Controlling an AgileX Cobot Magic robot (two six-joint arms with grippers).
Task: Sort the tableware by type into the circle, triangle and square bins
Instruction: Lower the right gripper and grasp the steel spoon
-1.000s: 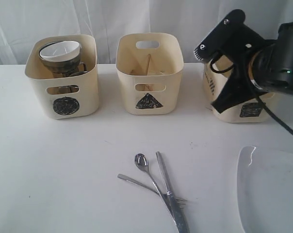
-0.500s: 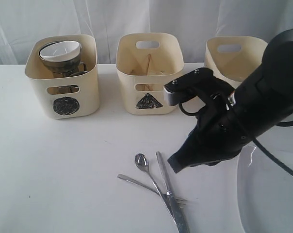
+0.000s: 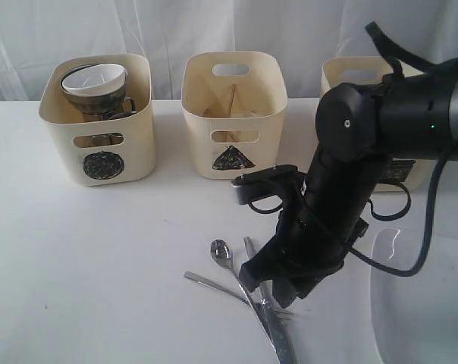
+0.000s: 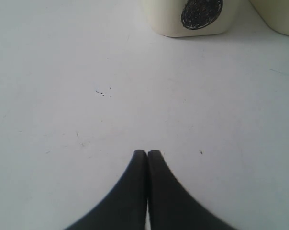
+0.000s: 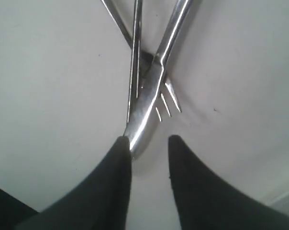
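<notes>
Right gripper (image 5: 149, 141): jaws narrowly parted, clamping nothing, knife (image 5: 147, 103) tip beside one finger. Knife, fork (image 5: 169, 99) and spoon (image 3: 221, 252) lie crossed on the table (image 3: 100, 265) before the triangle bin (image 3: 233, 114). Left gripper (image 4: 147, 152): fingers pressed together; square bin (image 3: 343, 72) mostly hidden behind right arm (image 3: 381, 121); plate (image 3: 422, 303) cut off at edge.

Lab setup: white table (image 3: 100, 250), curtain backdrop (image 3: 138, 30)

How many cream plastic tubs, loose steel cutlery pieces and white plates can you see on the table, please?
Cream plastic tubs: 3
Loose steel cutlery pieces (spoon, fork, knife): 3
Large white squarish plate: 1
Total: 7
</notes>
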